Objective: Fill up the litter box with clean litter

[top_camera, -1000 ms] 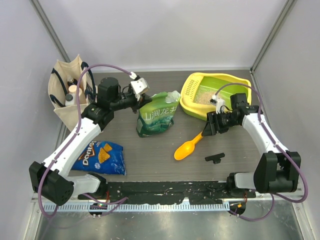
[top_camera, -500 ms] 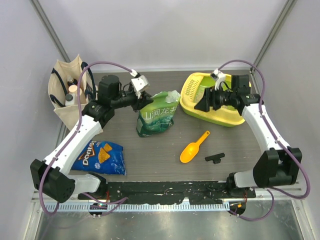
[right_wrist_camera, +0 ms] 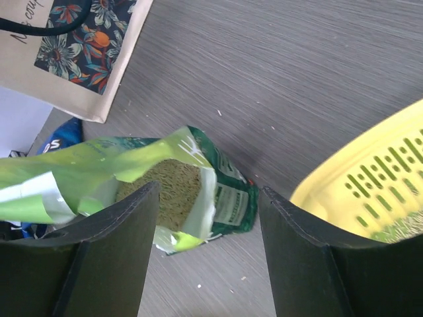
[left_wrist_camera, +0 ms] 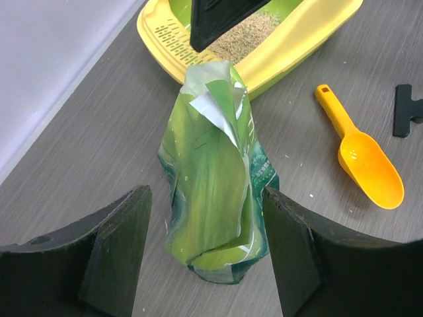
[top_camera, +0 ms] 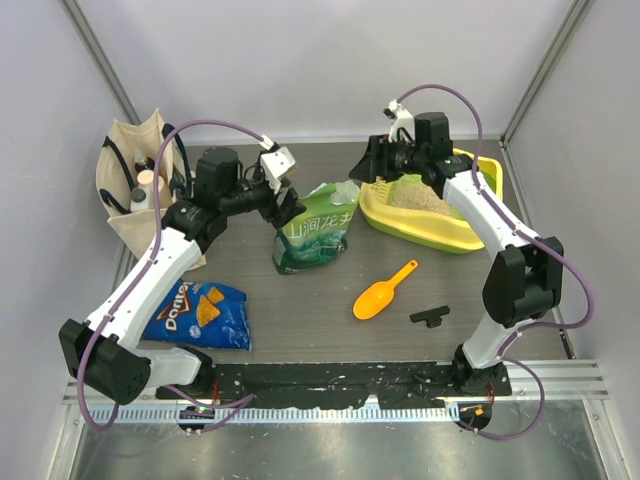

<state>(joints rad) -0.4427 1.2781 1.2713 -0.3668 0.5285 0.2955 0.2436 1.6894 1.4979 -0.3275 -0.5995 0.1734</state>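
The litter box (top_camera: 447, 238), yellow-rimmed with a green basin, sits at the back right with clean litter (top_camera: 411, 195) in it. In the left wrist view its rim (left_wrist_camera: 294, 49) and litter (left_wrist_camera: 241, 41) lie beyond the green pouch (left_wrist_camera: 215, 191). The pouch (top_camera: 315, 232) stands upright mid-table with its top torn open. My left gripper (top_camera: 288, 206) is open, its jaws either side of the pouch without touching (left_wrist_camera: 208, 254). My right gripper (top_camera: 368, 166) hangs open over the box's slotted end (right_wrist_camera: 386, 175), looking down at litter inside the pouch (right_wrist_camera: 162, 188), gripper (right_wrist_camera: 208, 247) empty.
An orange scoop (top_camera: 384, 291) and a small black clip (top_camera: 429, 316) lie in front of the litter box. A blue Doritos bag (top_camera: 202, 314) lies front left. A cloth tote (top_camera: 135, 190) with bottles stands at the back left.
My left gripper has opened and let go of the pouch top. The right arm has swung from beside the scoop handle up and back to the litter box's left end.
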